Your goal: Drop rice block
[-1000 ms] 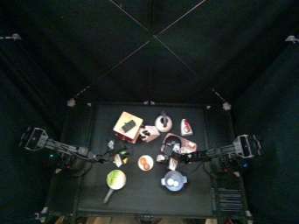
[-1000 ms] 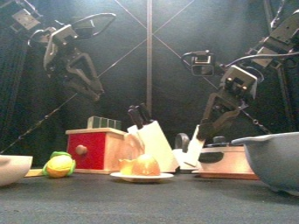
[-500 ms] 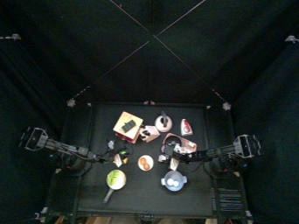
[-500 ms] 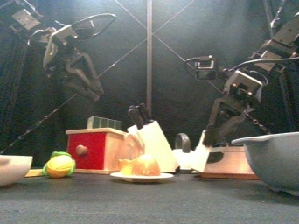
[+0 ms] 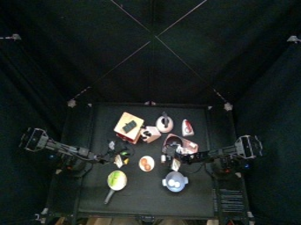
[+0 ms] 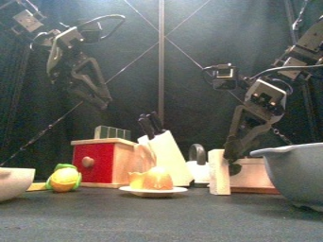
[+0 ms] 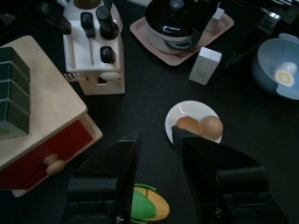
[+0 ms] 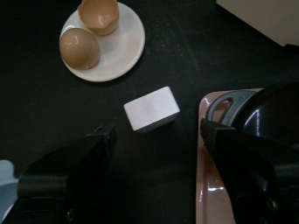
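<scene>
The white rice block stands upright on the black table, free of both grippers, just right of the plate holding two brown eggshell halves and just in front of the pink mat with the black-lidded pot. The right gripper hangs above the block with its jaws spread wide and nothing between them. The left gripper hovers high at the left side, also open and empty, over the gap between the red-fronted wooden box and the plate. A white knife block with black handles stands behind the plate. A toy corn cob with a green husk lies near the front left beside a white frying pan, and a grey-blue bowl sits at the near right. No writing or label can be read on the block or on anything else.
</scene>
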Available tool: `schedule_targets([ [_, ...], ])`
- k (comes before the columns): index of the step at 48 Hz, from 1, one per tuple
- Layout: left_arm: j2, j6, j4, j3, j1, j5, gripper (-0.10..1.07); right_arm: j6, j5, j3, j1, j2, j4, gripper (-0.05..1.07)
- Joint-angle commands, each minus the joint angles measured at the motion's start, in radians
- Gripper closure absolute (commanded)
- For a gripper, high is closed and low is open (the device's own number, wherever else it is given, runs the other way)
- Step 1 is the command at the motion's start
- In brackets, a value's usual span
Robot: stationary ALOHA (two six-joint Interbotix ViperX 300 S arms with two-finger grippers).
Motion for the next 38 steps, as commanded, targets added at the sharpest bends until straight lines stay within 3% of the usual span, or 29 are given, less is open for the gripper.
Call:
schedule_targets([
  [1,-0.006,0.000,0.003,-0.018,0.002,0.002,0.22,-0.002,0.002,-0.014,-0.003,-0.058,-0.002,-0.01],
  [17,-0.008,0.000,0.003,-0.018,0.002,0.002,0.22,-0.002,0.005,-0.002,0.000,-0.137,-0.012,-0.01],
  [38,-0.008,0.000,0.003,-0.017,0.002,-0.009,0.22,0.000,0.141,0.005,0.002,-0.210,-0.043,-0.01],
])
